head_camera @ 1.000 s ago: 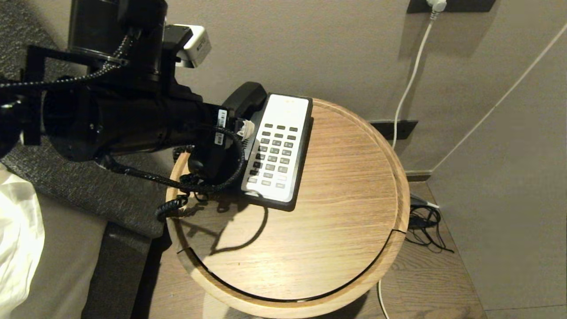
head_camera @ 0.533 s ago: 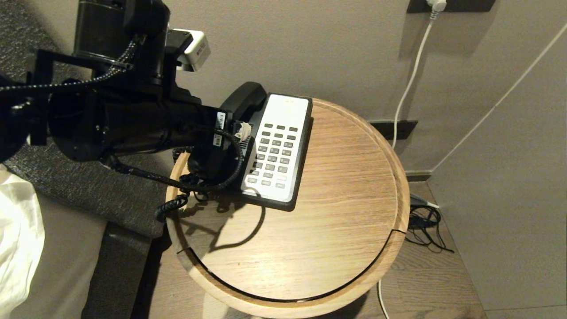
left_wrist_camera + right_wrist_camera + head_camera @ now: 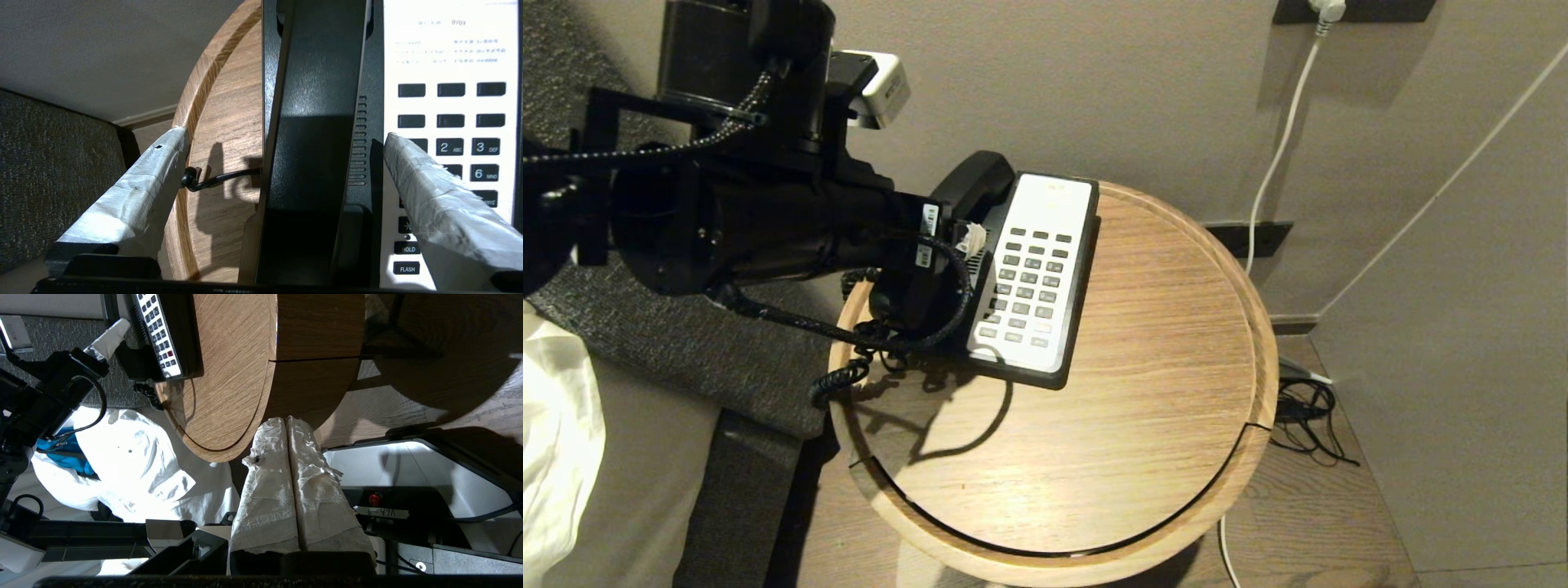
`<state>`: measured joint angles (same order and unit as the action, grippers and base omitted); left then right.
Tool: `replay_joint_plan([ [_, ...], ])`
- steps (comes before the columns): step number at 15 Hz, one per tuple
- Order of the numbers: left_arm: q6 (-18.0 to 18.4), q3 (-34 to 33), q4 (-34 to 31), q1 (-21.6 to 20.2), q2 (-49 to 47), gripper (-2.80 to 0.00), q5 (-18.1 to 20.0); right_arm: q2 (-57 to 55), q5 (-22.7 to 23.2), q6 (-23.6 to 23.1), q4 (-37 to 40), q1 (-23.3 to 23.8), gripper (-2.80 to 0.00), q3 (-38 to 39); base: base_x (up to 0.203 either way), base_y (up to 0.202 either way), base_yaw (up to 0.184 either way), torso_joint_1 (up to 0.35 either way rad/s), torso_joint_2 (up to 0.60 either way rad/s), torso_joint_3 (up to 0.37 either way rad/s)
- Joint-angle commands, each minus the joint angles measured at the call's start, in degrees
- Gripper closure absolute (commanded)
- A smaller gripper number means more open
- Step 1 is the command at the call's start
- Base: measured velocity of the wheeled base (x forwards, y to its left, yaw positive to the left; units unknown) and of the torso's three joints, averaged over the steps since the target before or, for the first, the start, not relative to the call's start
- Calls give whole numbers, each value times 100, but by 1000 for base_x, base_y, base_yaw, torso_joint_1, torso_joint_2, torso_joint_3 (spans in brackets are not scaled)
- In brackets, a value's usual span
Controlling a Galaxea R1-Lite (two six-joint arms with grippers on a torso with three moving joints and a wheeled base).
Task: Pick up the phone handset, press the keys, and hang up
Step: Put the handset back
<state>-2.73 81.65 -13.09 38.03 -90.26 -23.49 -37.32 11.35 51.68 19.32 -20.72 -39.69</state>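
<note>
The black phone handset (image 3: 976, 184) lies in its cradle on the left side of the phone base (image 3: 1054, 196), on the round wooden table. The dark grey keys (image 3: 1031, 282) sit in rows on the white faceplate. My left gripper (image 3: 947, 261) is over the middle of the handset. In the left wrist view it (image 3: 286, 134) is open, with one taped finger on each side of the handset (image 3: 318, 102) and apart from it; the keys (image 3: 451, 118) are beside it. The coiled cord (image 3: 841, 380) hangs off the table's left edge. My right gripper (image 3: 286, 420) is shut and empty, parked below the table's edge.
The table's raised rim (image 3: 1262, 343) runs round the phone. A grey upholstered panel (image 3: 727, 351) and white bedding (image 3: 556, 425) lie to the left. A white cable (image 3: 1278, 155) hangs down the wall behind; black cables (image 3: 1307, 416) lie on the floor at the right.
My left arm has shifted very slightly over the handset. The handset, the base and the cord have not moved.
</note>
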Motion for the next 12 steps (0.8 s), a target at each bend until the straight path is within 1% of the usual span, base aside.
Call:
replay_joint_plan([
  [1,-14,7,16,2,-36,-280,-16,-4,8,27,11,-2,0,5,0,0,0,0,0,0],
  [3,-52,-11,17,2,-45,-280,-15,-4,8,27,11,-2,0,5,0,0,0,0,0,0],
  [4,-33,-70,17,2,-40,0,-23,-12,8,27,11,-2,0,5,0,0,0,0,0,0],
  [12,-43,-18,26,2,-30,0,-59,-13,8,27,11,-2,0,14,0,0,0,0,0,0],
])
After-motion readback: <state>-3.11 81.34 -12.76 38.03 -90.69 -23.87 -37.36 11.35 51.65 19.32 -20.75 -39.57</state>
